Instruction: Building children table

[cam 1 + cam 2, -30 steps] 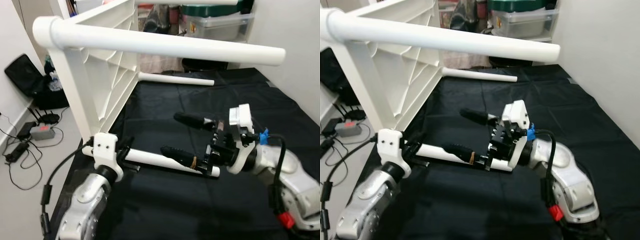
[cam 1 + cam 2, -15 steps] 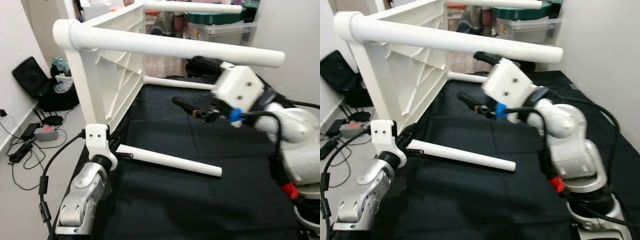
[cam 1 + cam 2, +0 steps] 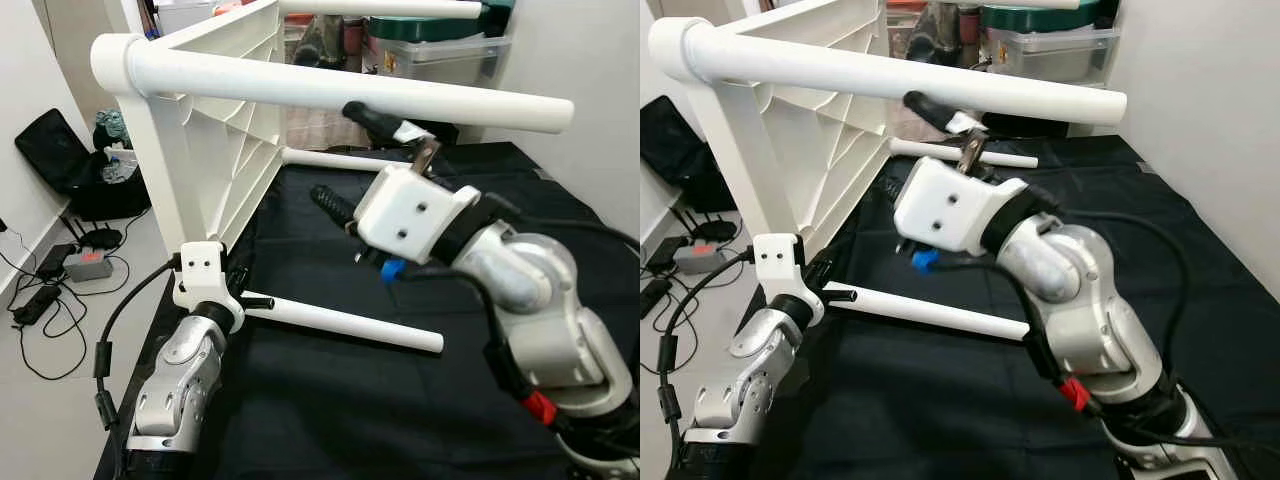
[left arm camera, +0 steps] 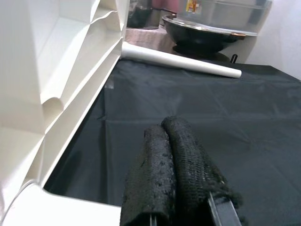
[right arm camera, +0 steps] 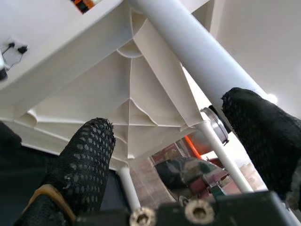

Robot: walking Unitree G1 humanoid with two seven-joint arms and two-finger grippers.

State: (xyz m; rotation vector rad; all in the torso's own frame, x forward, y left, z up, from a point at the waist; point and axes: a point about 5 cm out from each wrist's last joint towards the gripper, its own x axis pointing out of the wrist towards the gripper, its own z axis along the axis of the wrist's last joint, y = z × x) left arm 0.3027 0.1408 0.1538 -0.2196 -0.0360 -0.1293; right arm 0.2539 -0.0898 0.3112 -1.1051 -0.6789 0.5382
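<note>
The black cloth-covered tabletop [image 3: 420,400] stretches across the scene, and lying on its side along the left edge is the white plastic children's table [image 3: 215,130], ribbed underside facing right. One fitted long white round table leg [image 3: 330,88] runs from the near top corner out to the right, high above the cloth; a second one [image 3: 380,8] runs the same way at the far top. A fitted white tube leg [image 3: 340,322] sticks out over the cloth near the middle, its left end at the table's near lower corner. Another fitted white leg runs out from the table's far lower corner.

The right gripper [image 3: 345,160] is raised just below the near top fitted leg, jaws wide apart, nothing held; one black finger [image 3: 375,118] reaches up beside that leg, the other [image 3: 332,205] lower. The right wrist view looks up between both fingertips [image 5: 89,155] at the table's ribbed underside.

The left gripper [image 3: 245,290] sits low at the table's near corner, by the near lower leg's left end. In its wrist view the fingers [image 4: 174,174] are pressed together with nothing between them.

Left of the tabletop, cables and a black bag [image 3: 60,150] lie on the floor.
</note>
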